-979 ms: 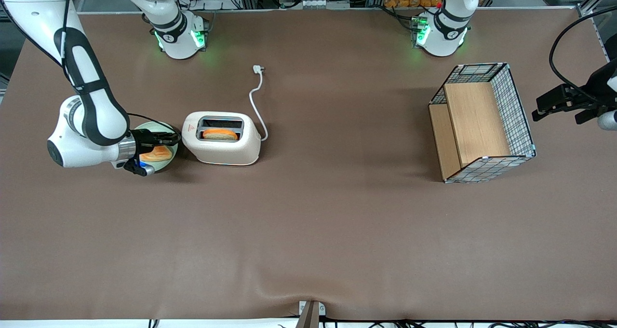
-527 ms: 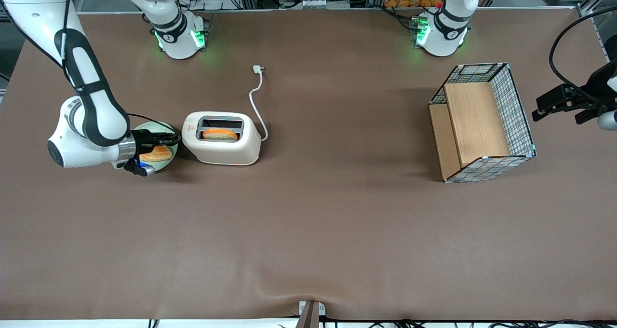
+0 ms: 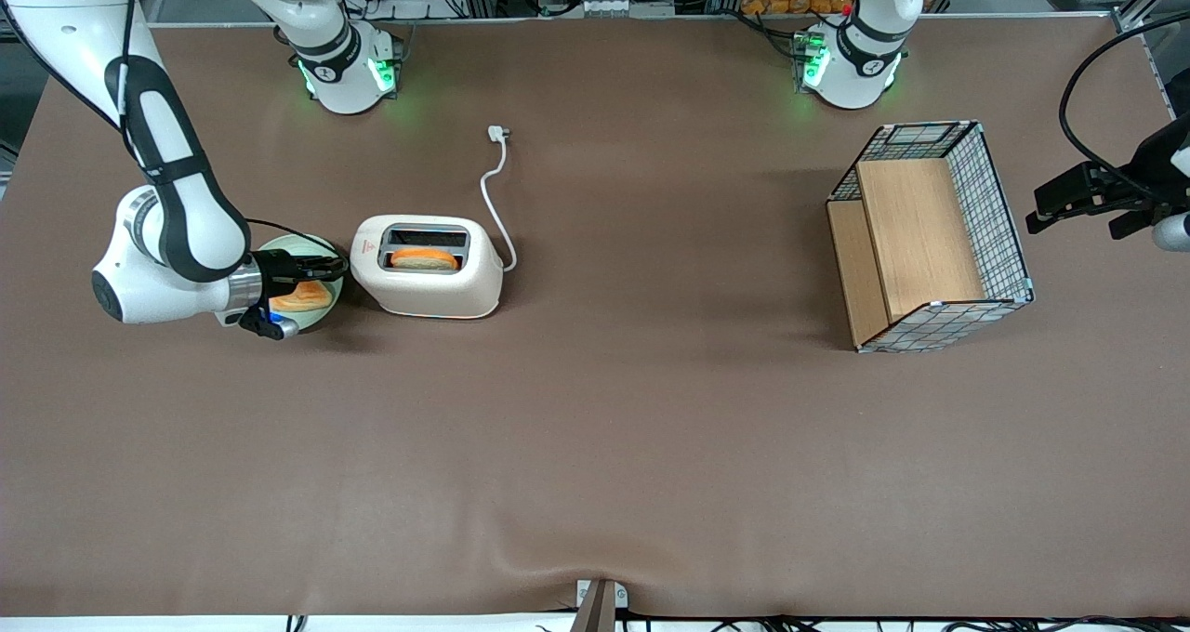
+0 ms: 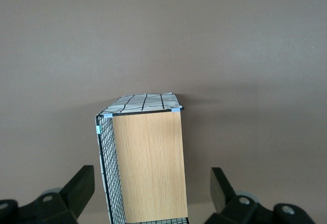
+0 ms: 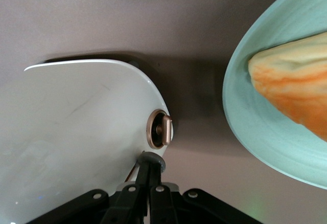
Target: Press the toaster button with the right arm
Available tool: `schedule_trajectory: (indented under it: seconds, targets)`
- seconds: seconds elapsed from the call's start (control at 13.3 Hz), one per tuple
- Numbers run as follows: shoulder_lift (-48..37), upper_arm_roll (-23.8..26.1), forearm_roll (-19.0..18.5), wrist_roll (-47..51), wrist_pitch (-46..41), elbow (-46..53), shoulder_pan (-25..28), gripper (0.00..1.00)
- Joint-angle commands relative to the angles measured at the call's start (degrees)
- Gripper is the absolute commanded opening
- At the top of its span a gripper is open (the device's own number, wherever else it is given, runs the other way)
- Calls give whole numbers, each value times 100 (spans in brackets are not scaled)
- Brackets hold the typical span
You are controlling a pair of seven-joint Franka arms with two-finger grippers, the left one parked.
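While the brown table (image 3: 595, 446) spreads wide, the right arm (image 3: 163, 195) bends low at its own end, wrist level. Beside it sits the toaster (image 3: 429, 267), a slice of bread (image 3: 425, 258) in its nearer slot. The green plate (image 3: 321, 311) lies under the gripper (image 3: 337, 265), whose fingers are pressed together, holding nothing, tips right at the toaster button (image 5: 149, 158) on the narrow end, beside a copper knob (image 5: 159, 129).

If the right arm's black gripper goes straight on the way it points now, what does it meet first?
Probably the narrow end of the cream-white rounded toaster. The black gripper, jaws shut, hangs above the pale green plate, close to that end; depth is unclear.
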Motion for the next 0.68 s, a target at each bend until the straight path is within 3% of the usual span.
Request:
schedule_trajectory:
  seconds: [0.0,0.45,0.53,0.6]
  targets:
    - [82,14,155,-98,127,115,111,8]
    - [-797,-30,50,463,-830,475,49,15]
    - [-920,-73,-20,604,-1077,668,49,23]
    - [-1017,-109,-177,657,-1305,931,49,47]
